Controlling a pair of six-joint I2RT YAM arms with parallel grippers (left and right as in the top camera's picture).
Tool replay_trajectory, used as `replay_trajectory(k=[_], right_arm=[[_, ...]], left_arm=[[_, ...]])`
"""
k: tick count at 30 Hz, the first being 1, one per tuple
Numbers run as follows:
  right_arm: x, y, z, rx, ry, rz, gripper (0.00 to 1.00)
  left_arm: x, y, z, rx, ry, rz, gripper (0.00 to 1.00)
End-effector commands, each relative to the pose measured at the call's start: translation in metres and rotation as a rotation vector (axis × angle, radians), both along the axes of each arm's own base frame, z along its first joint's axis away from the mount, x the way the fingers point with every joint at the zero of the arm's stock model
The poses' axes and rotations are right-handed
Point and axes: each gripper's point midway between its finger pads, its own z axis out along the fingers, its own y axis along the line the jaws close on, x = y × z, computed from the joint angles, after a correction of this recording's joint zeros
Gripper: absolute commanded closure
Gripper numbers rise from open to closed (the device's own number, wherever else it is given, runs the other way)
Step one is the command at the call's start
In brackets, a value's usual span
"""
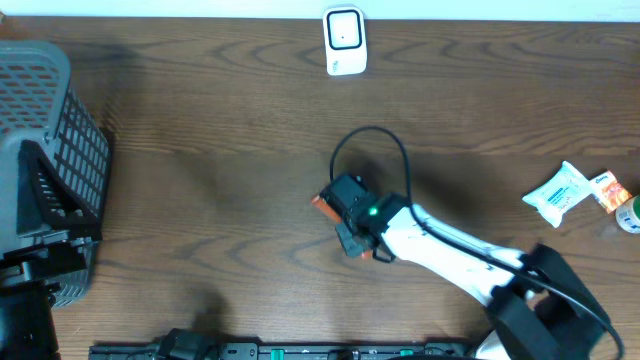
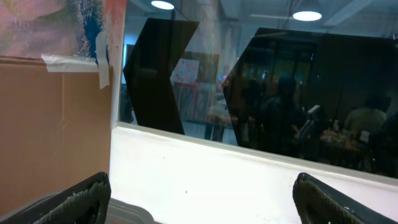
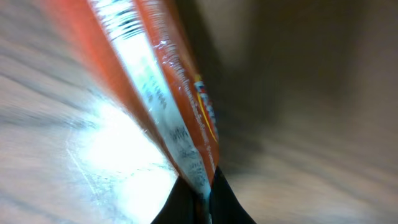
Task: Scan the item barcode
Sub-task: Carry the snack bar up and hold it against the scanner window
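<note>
Right gripper point(image 3: 202, 200): we see it pinched shut on a thin edge of the orange packet point(image 3: 165, 99).
Left gripper point(image 2: 200, 190): its fingers are spread wide with nothing between them, and it faces a window, away from the work.
Packet: it sits near the middle of the table point(image 1: 200, 120), mostly hidden under the right gripper from above. It is well apart from the scanner point(image 1: 345, 41) at the far edge.
Risk, slip: we judge the hold narrow, so the slick film could slide out or swing when carried.
Risk, misread: we cannot tell which face bears the barcode. A wrong turn, a crease or glare on the wrap could spoil the scan.
Basket point(image 1: 60, 140): it stands at the left edge, and we cannot tell what, if anything, is inside.
Loose goods: a white pouch point(image 1: 558, 192) lies by the right edge, in no container.
</note>
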Motion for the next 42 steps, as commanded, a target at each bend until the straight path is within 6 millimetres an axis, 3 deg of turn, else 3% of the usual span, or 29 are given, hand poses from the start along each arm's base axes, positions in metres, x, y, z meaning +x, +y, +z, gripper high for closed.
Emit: replay_trajectory(k=[1,5,8,13,22,33,37,42], right_arm=[[0.039,0.018,0.081,0.096,-0.221,0.047,0.98],[0.044,0.022,0.129,0.163,-0.325,0.091,0.98],[0.051,0.010,0.148,0.112,-0.416,0.114,0.98],[0.064,-0.010,0.156,-0.019,-0.506,0.106,0.98],[0.105,-0.024,0.186,-0.086,-0.701,0.048,0.99],[0.207,-0.062,0.174,-0.185,-0.866,-0.024,0.99],[0.241,-0.066,0.171,-0.257,-0.967,0.005,0.98],[0.282,-0.053,0.164,-0.435,-1.130,0.171,0.99]], left_arm=[[0.001,0.002,-0.001,-0.003,0.004,0.014,0.06],[0.001,0.002,-0.001,-0.003,0.004,0.014,0.06],[0.001,0.002,-0.001,-0.003,0.004,0.014,0.06],[0.001,0.002,-0.001,-0.003,0.004,0.014,0.06],[0.003,0.001,-0.009,0.006,0.037,0.014,0.06],[0.006,0.001,-0.019,0.018,0.083,0.014,0.06],[0.006,0.001,-0.019,0.018,0.083,0.014,0.06],[0.006,0.001,-0.019,0.018,0.083,0.014,0.06]])
